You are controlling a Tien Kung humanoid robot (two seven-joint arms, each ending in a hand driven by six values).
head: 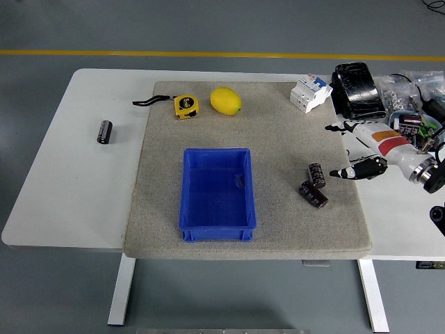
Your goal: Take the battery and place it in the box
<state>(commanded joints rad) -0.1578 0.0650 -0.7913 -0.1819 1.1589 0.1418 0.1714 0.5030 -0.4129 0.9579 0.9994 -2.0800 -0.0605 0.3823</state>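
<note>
The right hand [365, 149] is reaching in from the right edge over the mat [278, 209], its fingers [354, 172] spread and loosely extended, gripping nothing. The nearest fingertips are sitting just right of two batteries [315, 184], close to them but apart. Those batteries are lying on the mat's right part, one upright-looking at the far side and one tilted on its side nearer, touching or nearly touching each other. A third battery [104, 131] is lying on the bare table [55, 202], well left of the mat. The blue box [217, 231] is sitting at the mat's near middle, left of the two batteries. A lemon [226, 101] and a tape measure [185, 106] are lying at the mat's far side.
</note>
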